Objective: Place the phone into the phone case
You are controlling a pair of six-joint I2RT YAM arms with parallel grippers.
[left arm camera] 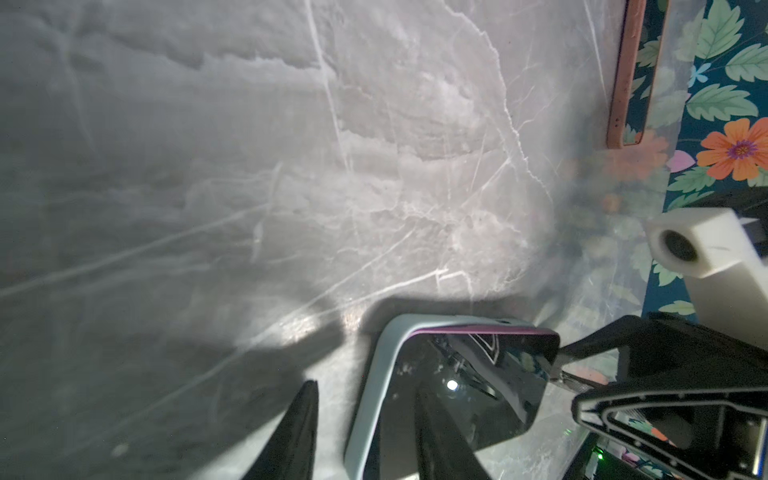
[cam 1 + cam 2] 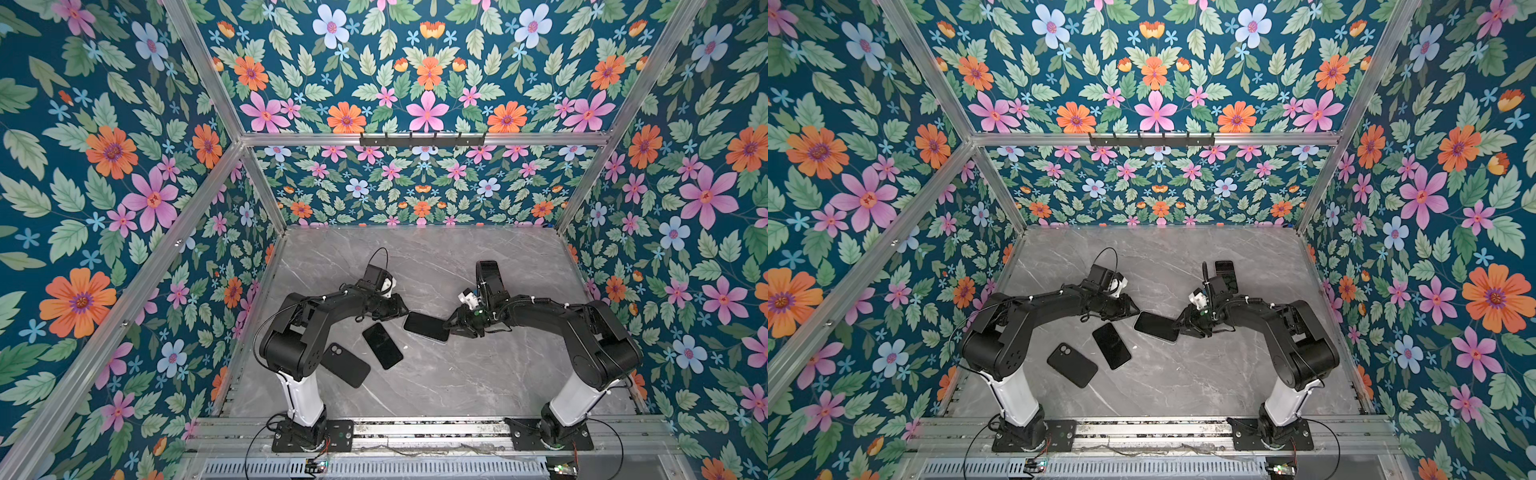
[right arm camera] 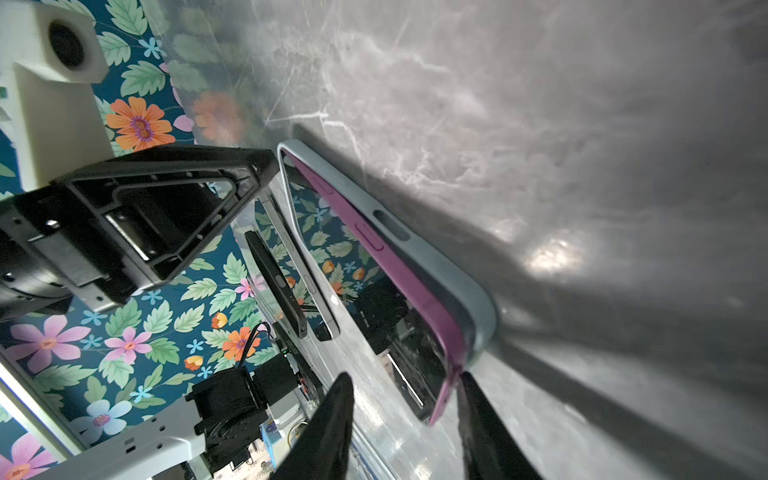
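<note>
Phone (image 3: 403,286): partly seated in phone case (image 3: 451,270); purple long edge stands proud of case rim
Right gripper (image 3: 405,376): jaws parted astride raised corner, gripping nothing
Left gripper (image 1: 365,386): parted at case's other end, gripping nothing
Remaining: press edge home

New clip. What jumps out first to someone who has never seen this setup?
The loud floral wallpaper covers every wall around a grey marble table. At the table's middle the left gripper and right gripper meet from either side at a purple-edged phone lying partly in a pale blue case. A black phone and a black slab with camera rings lie flat near the left arm.
</note>
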